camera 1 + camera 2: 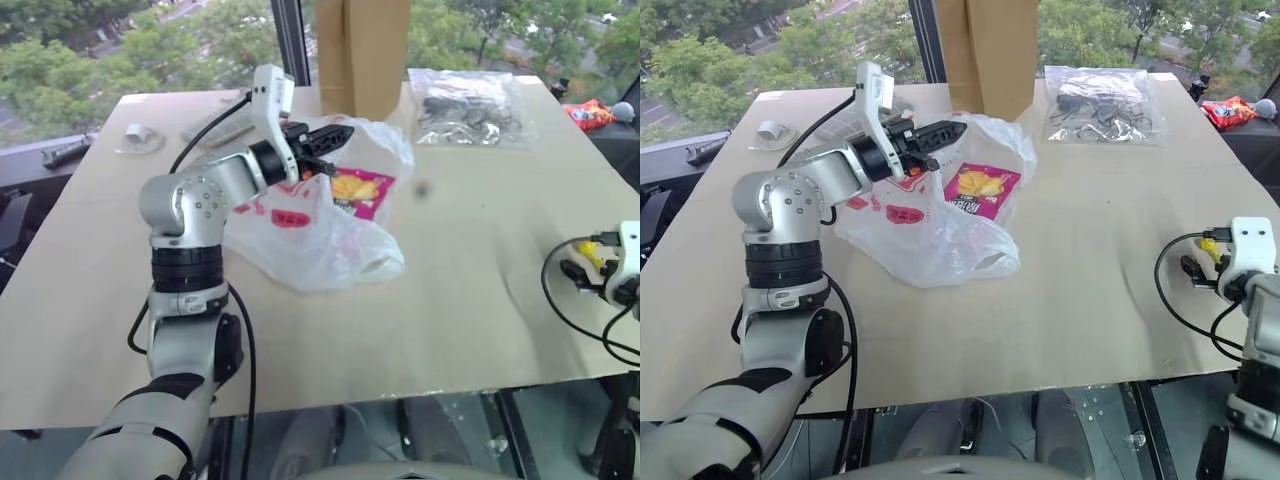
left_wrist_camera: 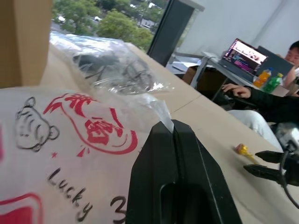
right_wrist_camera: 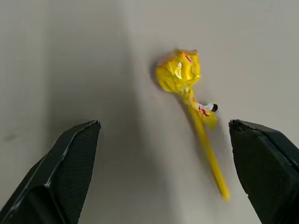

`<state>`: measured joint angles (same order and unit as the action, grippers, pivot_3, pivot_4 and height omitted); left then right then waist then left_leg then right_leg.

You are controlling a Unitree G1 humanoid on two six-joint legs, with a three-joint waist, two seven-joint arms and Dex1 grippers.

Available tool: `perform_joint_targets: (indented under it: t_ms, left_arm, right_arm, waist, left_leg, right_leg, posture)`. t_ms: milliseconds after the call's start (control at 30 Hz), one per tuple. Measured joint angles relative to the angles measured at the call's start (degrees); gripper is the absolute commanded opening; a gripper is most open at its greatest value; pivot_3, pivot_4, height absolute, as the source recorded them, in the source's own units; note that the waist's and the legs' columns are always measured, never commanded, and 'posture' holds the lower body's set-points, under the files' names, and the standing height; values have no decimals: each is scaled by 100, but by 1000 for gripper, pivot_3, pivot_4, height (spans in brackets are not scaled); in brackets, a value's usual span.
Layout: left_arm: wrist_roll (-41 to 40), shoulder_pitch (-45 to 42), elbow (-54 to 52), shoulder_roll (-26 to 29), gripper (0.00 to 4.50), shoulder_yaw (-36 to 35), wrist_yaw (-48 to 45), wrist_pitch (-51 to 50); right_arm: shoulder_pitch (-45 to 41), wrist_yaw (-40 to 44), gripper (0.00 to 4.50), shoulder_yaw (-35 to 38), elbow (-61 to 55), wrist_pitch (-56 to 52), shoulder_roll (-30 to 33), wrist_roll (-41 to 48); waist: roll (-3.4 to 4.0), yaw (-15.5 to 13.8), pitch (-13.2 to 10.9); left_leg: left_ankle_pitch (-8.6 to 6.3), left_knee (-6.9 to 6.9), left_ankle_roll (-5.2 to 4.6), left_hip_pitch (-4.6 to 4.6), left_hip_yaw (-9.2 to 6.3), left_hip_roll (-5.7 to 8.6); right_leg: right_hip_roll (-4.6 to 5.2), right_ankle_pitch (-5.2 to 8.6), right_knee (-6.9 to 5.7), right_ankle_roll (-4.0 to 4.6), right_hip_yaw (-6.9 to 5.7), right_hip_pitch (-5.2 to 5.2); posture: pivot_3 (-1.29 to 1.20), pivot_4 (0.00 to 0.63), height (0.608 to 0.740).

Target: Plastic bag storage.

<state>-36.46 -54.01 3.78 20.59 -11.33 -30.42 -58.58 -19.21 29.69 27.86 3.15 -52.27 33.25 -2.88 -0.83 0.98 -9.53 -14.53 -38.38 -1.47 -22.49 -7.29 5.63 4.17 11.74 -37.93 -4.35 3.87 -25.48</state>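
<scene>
The plastic bag (image 1: 310,240) lies crumpled in the middle of the table, translucent white with red print. A pink snack packet (image 1: 358,190) shows through it. My left gripper (image 1: 340,135) is shut on the bag's upper edge and holds that edge lifted off the table; the thin film sticks out between the closed fingers (image 2: 159,177). My right gripper (image 3: 163,122) hangs open near the table's right edge, over a yellow lollipop (image 3: 180,72) that lies on the table between its spread fingers, untouched.
A tall brown paper bag (image 1: 365,50) stands just behind the plastic bag. A clear bag of dark items (image 1: 465,105) lies at the back right, a red packet (image 1: 590,113) beyond it. A tape roll (image 1: 137,133) sits back left. A person (image 2: 280,100) sits at a laptop (image 2: 243,56).
</scene>
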Motion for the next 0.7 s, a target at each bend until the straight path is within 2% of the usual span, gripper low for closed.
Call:
perform_joint_targets:
  t_ms: [33, 133, 233, 433, 500, 600, 700]
  left_arm:
    - [-12, 0, 0, 2, 0, 2, 19, 0]
    - [-53, 0, -8, 28, 0, 1, 78, -3]
    - [-105, 5, -69, 61, 0, -17, 118, -10]
    - [-202, 59, -205, 153, 0, -129, 202, -33]
    - [-207, 77, -212, 235, 0, -141, 191, -57]
    - [-210, 75, -213, 257, 0, -55, 122, -81]
    - [-210, 75, -209, 301, 0, 51, 54, -90]
  right_arm:
    - [-84, -37, 2946, -48, 243, 204, 36, 29]
    - [-258, -73, 1390, -115, 734, 504, 107, 227]
    - [-237, -97, 28, -166, 926, 634, 218, 385]
    - [460, 88, 28, -214, -36, 422, 256, 877]
    - [592, 171, 28, -320, -1225, -180, -67, 1414]
    - [144, 225, 28, -955, -2737, -774, -655, 2210]
    - [-558, 54, 28, -1608, -3123, -974, -1081, 2466]
  waist:
    - [0, -2, 0]
    - [-2, -5, 1]
    - [-3, -25, 1]
    - [-3, -15, 1]
    - [2, 69, -3]
    - [5, 192, -4]
    - [3, 148, -5]
  left_leg:
    - [0, 0, 0, 1, 0, 0]
    - [0, -2, -1, 10, -2, 0]
    - [-1, -1, -1, 26, -8, 0]
    - [-2, 4, -2, 43, -25, -3]
    - [-2, 9, -1, 47, -17, -13]
    - [-14, 11, -18, 56, -9, -29]
    - [-12, 7, -16, 58, -18, -27]
  right_leg:
    - [0, -1, 2, -2, 1, 2]
    - [-2, -2, 5, -3, 0, 14]
    - [-1, -2, 11, -3, -8, 34]
    - [-3, -1, 27, -3, -24, 61]
    - [-10, -1, 24, -4, -11, 56]
    - [-22, 0, 23, -5, -7, 58]
    - [-24, -3, 24, -2, -19, 62]
  posture:
    - [0, 150, 740]
    - [0, 150, 740]
    - [0, 150, 740]
    - [0, 150, 740]
    - [0, 150, 740]
    - [0, 150, 740]
    - [0, 150, 740]
